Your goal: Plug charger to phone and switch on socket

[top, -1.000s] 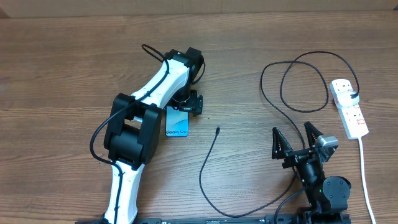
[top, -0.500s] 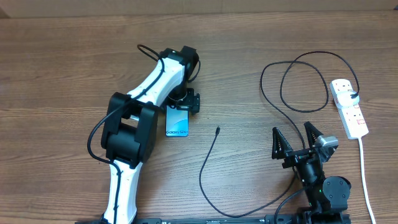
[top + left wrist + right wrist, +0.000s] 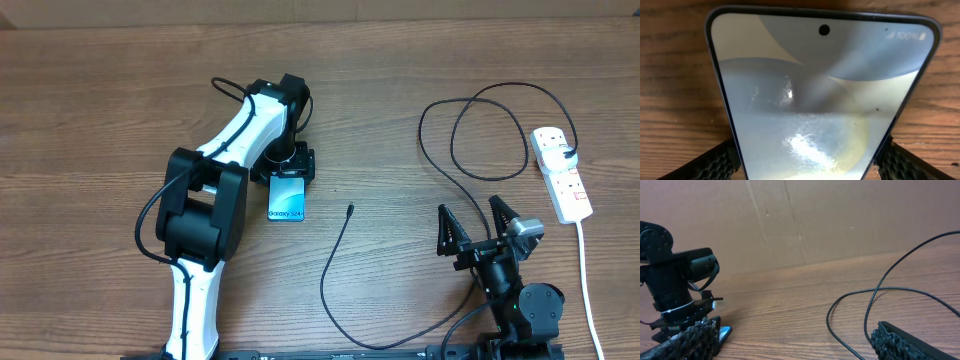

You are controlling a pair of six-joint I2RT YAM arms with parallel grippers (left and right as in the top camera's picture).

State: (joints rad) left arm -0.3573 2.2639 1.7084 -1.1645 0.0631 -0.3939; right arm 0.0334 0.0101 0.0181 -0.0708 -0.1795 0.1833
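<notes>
- Right tool (image 3: 475,228), near right: fingers spread wide, nothing between them, parked well apart from every task item.
- Charger (image 3: 327,262): the black cable runs loose over the worktop (image 3: 100,100) from the near centre. Its connector tip (image 3: 350,209) lies free, near the phone's right side but not touching it. Judgement: the plug-in step is not yet done.
- Phone (image 3: 286,199), centre left: lies flat, screen up and lit. In the overhead view its near end, with the printed name, is clear of the arm.
- Left tool (image 3: 291,168): set over the phone's far end. The wrist view shows one finger (image 3: 715,160) at each long edge, right beside the casing. Whether they are pinching it cannot be told.
- Socket (image 3: 562,175), far right: lies along the worktop edge, white cord (image 3: 585,270) trailing towards the near side. A black plug (image 3: 568,153) appears seated at its far end. The switch position is too small to read.
- Assessment: early stage. The mains end appears fitted. Outstanding are securing the phone, picking up the connector tip, inserting it, and switching on the socket.
</notes>
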